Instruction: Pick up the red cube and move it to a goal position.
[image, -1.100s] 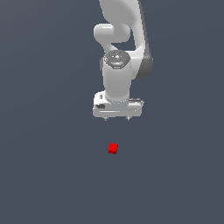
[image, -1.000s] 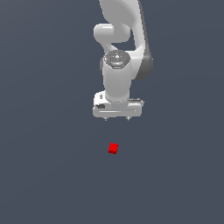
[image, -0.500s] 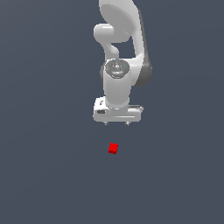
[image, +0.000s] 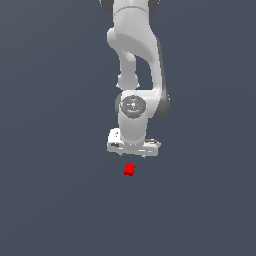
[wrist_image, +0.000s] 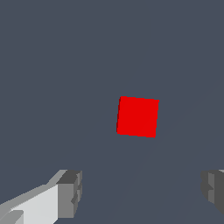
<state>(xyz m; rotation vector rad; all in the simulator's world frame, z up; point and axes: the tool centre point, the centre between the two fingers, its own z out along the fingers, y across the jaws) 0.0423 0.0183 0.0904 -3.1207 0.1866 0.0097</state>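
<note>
Descending toward the work, the Franka arm (image: 134, 60) now reaches lower over the dark grey counter (image: 45, 200) than it did a second ago, when the wrist hung noticeably higher above the cube. The counter itself appears unchanged and bears no visible goal marker.

The tool (image: 133, 151) hangs at the arm's end, pointing down. In the wrist view its two fingertips (wrist_image: 70, 192) stand spread wide apart with nothing between them; the gap is much wider than the cube.

The red cube (image: 129, 170) rests on the counter just below the tool in the exterior view, slightly toward that view's left, and has not shifted over the past second. In the wrist view the red cube (wrist_image: 137, 117) lies ahead of the line between the fingertips, not yet between them, and turned slightly askew to them.

Judgement: the approach is under way and no grasp has begun. Further lowering and a small correction appear necessary before the fingers can bracket the cube.
</note>
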